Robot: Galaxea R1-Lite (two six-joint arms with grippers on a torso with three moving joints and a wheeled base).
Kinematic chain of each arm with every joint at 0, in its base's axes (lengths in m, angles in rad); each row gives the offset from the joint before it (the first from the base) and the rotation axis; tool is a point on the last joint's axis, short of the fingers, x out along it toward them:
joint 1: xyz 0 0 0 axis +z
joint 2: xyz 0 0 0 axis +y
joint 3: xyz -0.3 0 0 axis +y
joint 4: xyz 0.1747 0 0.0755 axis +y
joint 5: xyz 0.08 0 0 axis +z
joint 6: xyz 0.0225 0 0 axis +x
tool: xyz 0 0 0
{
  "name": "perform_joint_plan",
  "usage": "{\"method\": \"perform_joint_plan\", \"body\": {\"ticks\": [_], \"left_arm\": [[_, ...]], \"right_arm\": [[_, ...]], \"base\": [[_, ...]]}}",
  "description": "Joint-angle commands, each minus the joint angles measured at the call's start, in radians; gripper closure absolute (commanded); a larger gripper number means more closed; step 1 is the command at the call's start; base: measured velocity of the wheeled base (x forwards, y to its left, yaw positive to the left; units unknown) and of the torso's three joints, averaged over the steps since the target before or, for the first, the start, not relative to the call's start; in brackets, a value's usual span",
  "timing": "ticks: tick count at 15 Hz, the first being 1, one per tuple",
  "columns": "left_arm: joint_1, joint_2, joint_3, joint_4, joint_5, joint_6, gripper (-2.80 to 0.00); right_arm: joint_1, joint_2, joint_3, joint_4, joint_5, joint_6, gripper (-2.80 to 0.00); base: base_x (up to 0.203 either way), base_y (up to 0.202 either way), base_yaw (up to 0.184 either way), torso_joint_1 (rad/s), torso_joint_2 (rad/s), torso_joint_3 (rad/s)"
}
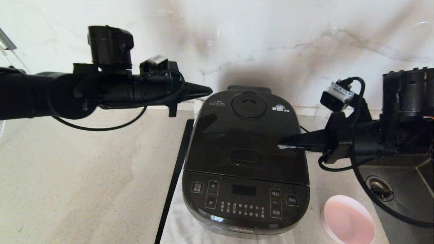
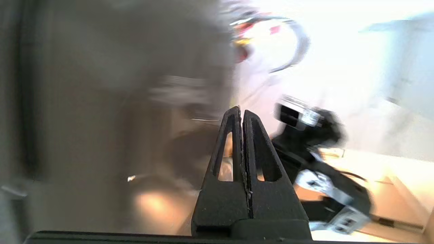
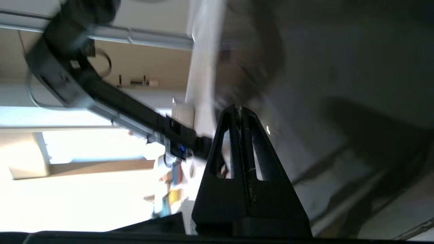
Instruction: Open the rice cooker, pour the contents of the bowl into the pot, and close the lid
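1. A glossy black Midea rice cooker point(image 1: 245, 162) sits on a pale speckled counter point(image 1: 84, 176), in front of a white marbled wall point(image 1: 271, 37).
2. The cooker's lid point(image 1: 245, 135) is down and flat, with a round steam vent point(image 1: 248, 105) near the back and a rectangular button point(image 1: 245, 158) near the front. The pot inside is hidden.
3. A touch panel point(image 1: 244, 200) with white Chinese labels and a dark display faces the camera.
4. A small pale pink bowl point(image 1: 349, 220) stands on the counter just beside the cooker's front right corner. Its inside looks plain pink; no contents can be made out.
5. The right gripper point(image 1: 279, 144) reaches in from the right and hovers low over the lid's right side, fingers pressed together with nothing between them.
6. The left gripper point(image 1: 210, 90) is held high, level with the lid's rear left corner, fingers likewise pressed together and holding nothing.
7. A dark sink point(image 1: 396, 193) with a round drain point(image 1: 379, 188) lies to the right of the bowl.
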Motion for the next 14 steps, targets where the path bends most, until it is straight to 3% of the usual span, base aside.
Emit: {"method": "perform_joint_plan", "body": {"ticks": [1, 4, 5, 6, 7, 8, 10, 12, 14], "left_arm": [[0.004, -0.173, -0.004, -0.017, 0.013, -0.021, 0.0], [0.006, -0.331, 0.012, 0.01, 0.118, 0.006, 0.0], [0.007, -0.377, 0.029, 0.064, 0.189, 0.092, 0.0], [0.008, -0.407, 0.051, 0.135, 0.278, 0.248, 0.0], [0.008, -0.44, 0.087, 0.202, 0.431, 0.417, 0.0], [0.009, -0.487, 0.15, 0.242, 0.626, 0.558, 0.0], [0.009, -0.631, 0.292, 0.236, 0.875, 0.717, 0.0], [0.019, -0.799, 0.432, 0.199, 1.003, 0.83, 0.0], [0.086, -1.001, 0.596, 0.177, 1.085, 0.955, 0.0]], "right_arm": [[-0.016, -0.119, -0.012, -0.011, 0.008, 0.006, 0.0], [-0.077, -0.203, -0.021, 0.009, -0.057, 0.008, 0.0], [-0.098, -0.226, -0.028, 0.038, -0.122, 0.006, 0.0], [-0.113, -0.245, -0.05, 0.082, -0.191, 0.002, 0.0], [-0.127, -0.261, -0.079, 0.136, -0.271, -0.01, 0.0], [-0.142, -0.279, -0.109, 0.195, -0.369, -0.039, 0.0], [-0.155, -0.316, -0.125, 0.276, -0.581, -0.138, 0.0], [-0.16, -0.368, -0.076, 0.306, -0.802, -0.264, 0.0], [-0.158, -0.43, 0.004, 0.314, -0.99, -0.36, 0.0]], "base": [[0.0, 0.0, 0.0, 0.0, 0.0, 0.0], [0.0, 0.0, 0.0, 0.0, 0.0, 0.0], [0.0, 0.0, 0.0, 0.0, 0.0, 0.0], [0.0, 0.0, 0.0, 0.0, 0.0, 0.0], [0.0, 0.0, 0.0, 0.0, 0.0, 0.0], [0.0, 0.0, 0.0, 0.0, 0.0, 0.0], [0.0, 0.0, 0.0, 0.0, 0.0, 0.0], [0.0, 0.0, 0.0, 0.0, 0.0, 0.0], [0.0, 0.0, 0.0, 0.0, 0.0, 0.0]]}}
